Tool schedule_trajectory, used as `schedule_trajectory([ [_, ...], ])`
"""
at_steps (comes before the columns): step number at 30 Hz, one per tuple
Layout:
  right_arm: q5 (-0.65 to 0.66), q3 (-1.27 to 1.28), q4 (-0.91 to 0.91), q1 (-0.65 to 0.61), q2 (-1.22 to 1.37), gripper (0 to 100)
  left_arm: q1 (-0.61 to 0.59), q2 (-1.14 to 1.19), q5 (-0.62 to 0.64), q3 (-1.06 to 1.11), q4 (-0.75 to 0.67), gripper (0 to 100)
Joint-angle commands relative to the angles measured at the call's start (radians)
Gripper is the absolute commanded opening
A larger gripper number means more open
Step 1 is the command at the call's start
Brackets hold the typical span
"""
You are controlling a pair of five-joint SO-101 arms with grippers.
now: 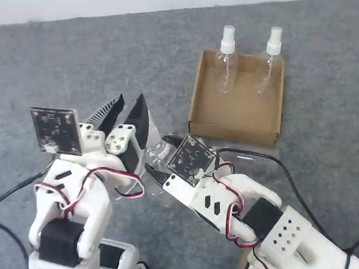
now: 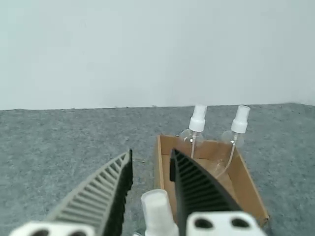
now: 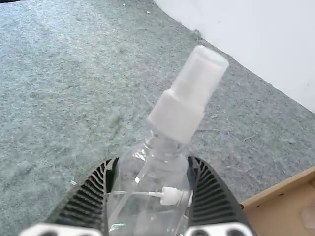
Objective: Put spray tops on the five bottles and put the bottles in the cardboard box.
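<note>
High view. Shallow brown cardboard box (image 1: 246,110) at 2 o'clock on grey carpeted counter (image 1: 47,64). Upright inside, against far wall: first capped clear plastic bottle (image 1: 227,70), and second capped clear plastic bottle (image 1: 270,70) just beside it at its 3 o'clock. White spray tops on both. Left gripper (image 1: 131,101) at 9 o'clock of centre, black ribbed jaws spread. Right gripper (image 1: 161,154) near centre, arm in from 5 o'clock. Jaws pinching third clear plastic bottle (image 1: 158,147), close beneath left jaws and outside box at its 8 o'clock.

Left wrist view. Left gripper (image 2: 151,160) jaws spread, straddling white spray top (image 2: 158,211) of third bottle. Touching it or just apart: cannot tell. Box (image 2: 246,187) and both capped bottles beyond jaws.

Right wrist view. Right gripper (image 3: 152,167) jaws pressed on clear body of third bottle (image 3: 147,201), one each side. White spray top (image 3: 189,93) on neck, thin dip tube inside body. Fully seated or only resting: cannot tell. Corner of box (image 3: 288,191) near.

Progress, judged. Two of five capped and boxed. Third gripped short of box with top on neck, probably mid-fitting. Left to do: seat that top, place bottle in box, then same for two more.
</note>
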Motion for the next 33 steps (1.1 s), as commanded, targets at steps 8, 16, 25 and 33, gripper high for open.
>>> schedule_trajectory([
  [8, -0.012, -0.011, -0.044, 0.01, -0.035, 0.6, -0.005, 0.017, -0.11, -0.048, -0.068, 11],
  [16, -0.008, 0.002, -0.047, 0.008, -0.035, 0.6, -0.005, 0.235, -0.115, -0.153, -0.049, 5],
  [25, -0.011, 0.02, -0.081, 0.01, -0.035, 0.6, 0.002, 0.374, -0.117, -0.246, 0.089, 5],
  [33, -0.011, 0.02, -0.082, 0.012, -0.035, 0.6, 0.003, 0.348, -0.117, -0.194, 0.153, 5],
])
